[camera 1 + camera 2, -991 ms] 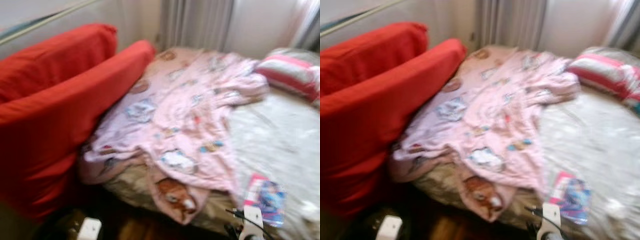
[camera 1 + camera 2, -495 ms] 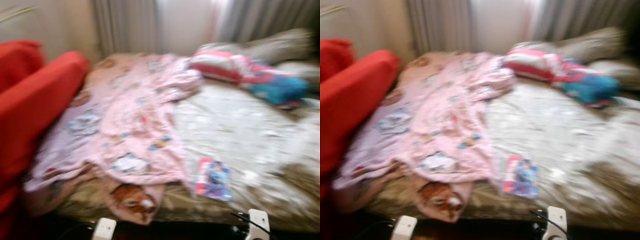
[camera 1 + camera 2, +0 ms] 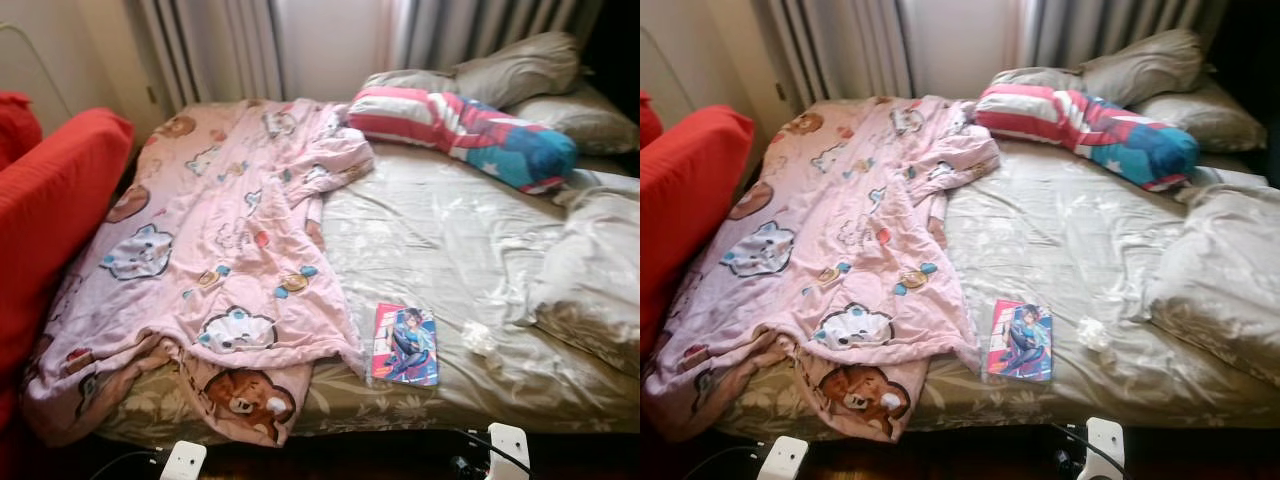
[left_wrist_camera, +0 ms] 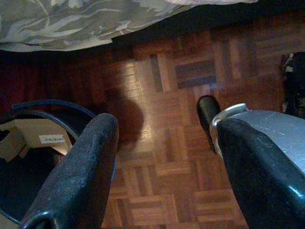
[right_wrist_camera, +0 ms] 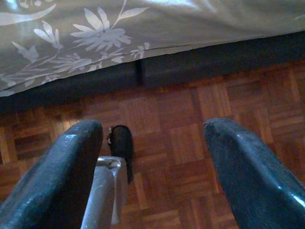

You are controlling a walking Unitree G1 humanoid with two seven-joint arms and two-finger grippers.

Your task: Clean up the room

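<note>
Pink cartoon-print blanket (image 3: 225, 260) is lying rumpled over the left half of the bed (image 3: 440, 230), one corner drooping over the near edge toward the floor. Just beside its lower right hem a glossy comic book (image 3: 405, 345) is resting flat on the olive floral sheet, and a crumpled white scrap (image 3: 480, 338) is sitting a little to the right of it. A striped red, white and blue pillow (image 3: 460, 125) is lying across the head of the bed, with grey pillows (image 3: 520, 70) stacked behind it and a bunched grey duvet (image 3: 590, 270) slumping along the right side. A red sofa (image 3: 45, 220) is pressing against the bed's left side; curtains (image 3: 210, 45) are hanging behind. Both arms are hanging low near the bed's foot. The left gripper (image 4: 164, 157) is hanging with fingers spread wide over wood parquet floor (image 4: 162, 176), beside a dark round bin (image 4: 28, 157) holding cardboard. The right gripper (image 5: 152, 162) is likewise hanging spread apart over the parquet, holding nothing, just off the sheet's hanging edge.
</note>
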